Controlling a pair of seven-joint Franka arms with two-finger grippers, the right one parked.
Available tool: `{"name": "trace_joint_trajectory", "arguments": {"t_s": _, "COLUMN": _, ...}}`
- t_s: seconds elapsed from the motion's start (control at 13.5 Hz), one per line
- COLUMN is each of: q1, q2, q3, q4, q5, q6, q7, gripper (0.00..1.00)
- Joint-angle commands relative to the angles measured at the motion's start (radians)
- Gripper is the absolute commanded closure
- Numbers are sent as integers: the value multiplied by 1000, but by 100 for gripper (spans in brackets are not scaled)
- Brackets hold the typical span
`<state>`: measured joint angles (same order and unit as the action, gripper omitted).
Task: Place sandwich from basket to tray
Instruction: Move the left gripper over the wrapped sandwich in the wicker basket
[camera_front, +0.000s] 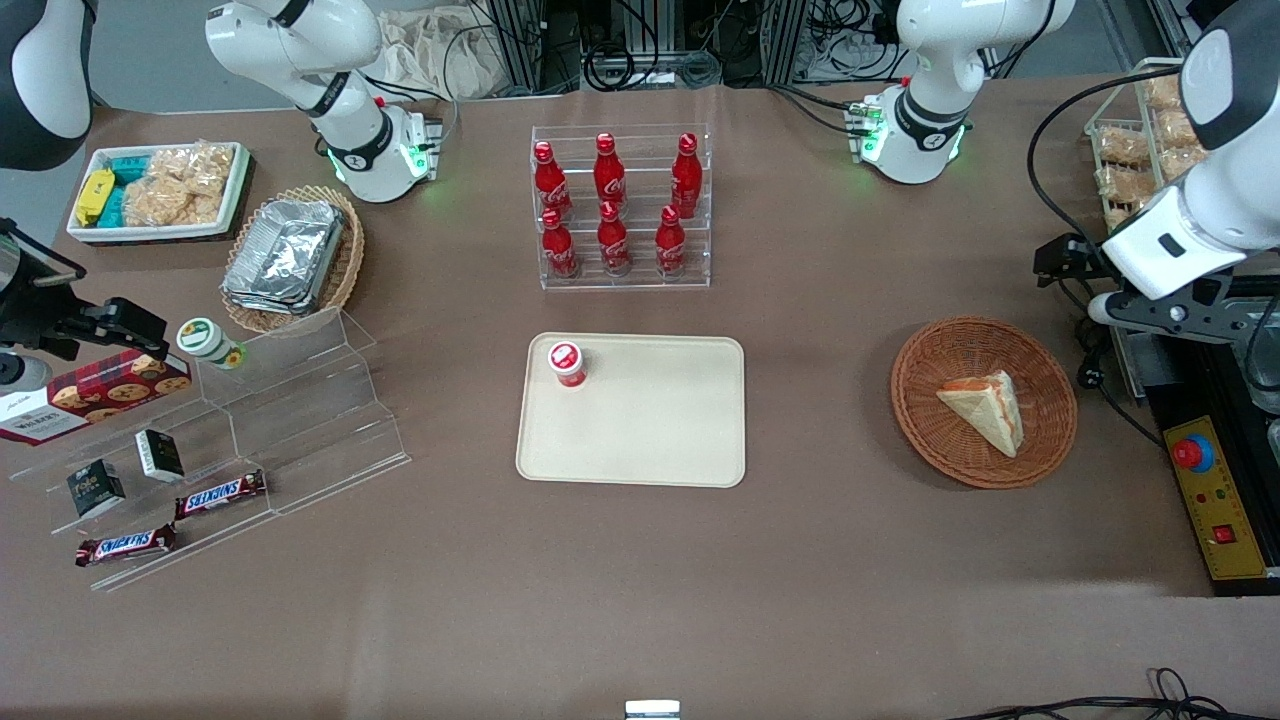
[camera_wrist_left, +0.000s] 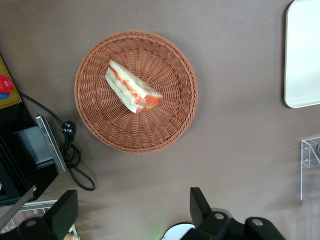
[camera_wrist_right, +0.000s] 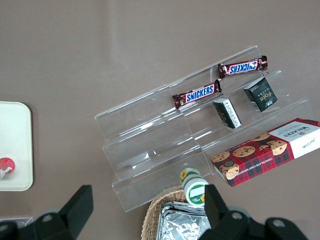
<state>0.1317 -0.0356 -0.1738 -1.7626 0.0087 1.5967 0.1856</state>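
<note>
The sandwich (camera_front: 985, 408), a pale wedge with red and orange filling, lies in the round reddish-brown wicker basket (camera_front: 920, 400) toward the working arm's end of the table. Both also show in the left wrist view: sandwich (camera_wrist_left: 131, 87), basket (camera_wrist_left: 170, 125). The beige tray (camera_front: 650, 430) lies flat at the table's middle; its edge shows in the left wrist view (camera_wrist_left: 302, 55). My left gripper (camera_front: 1120, 300) hangs high above the table, a little farther from the front camera than the basket. It is open and empty (camera_wrist_left: 132, 210), fingers wide apart, well clear of the sandwich.
A small red-capped bottle (camera_front: 566, 363) stands on the tray's corner. A clear rack of red bottles (camera_front: 622, 205) stands farther back. A yellow emergency-stop box (camera_front: 1215, 495), a black cable (camera_wrist_left: 75, 155) and a wire rack of snacks (camera_front: 1130, 150) edge the basket's end.
</note>
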Motion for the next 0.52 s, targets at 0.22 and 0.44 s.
{"name": "trace_joint_trajectory", "arguments": {"t_s": 0.22, "q1": 2, "q2": 91, "q3": -9, "q4": 92, "q5": 16, "q6": -80, "q7": -29, "gripper": 0}}
{"name": "trace_joint_trajectory", "arguments": {"t_s": 0.44, "q1": 32, "q2": 89, "q3": -3, "q4": 30, "q5": 17, "q6": -45, "q7": -287, "gripper": 0}}
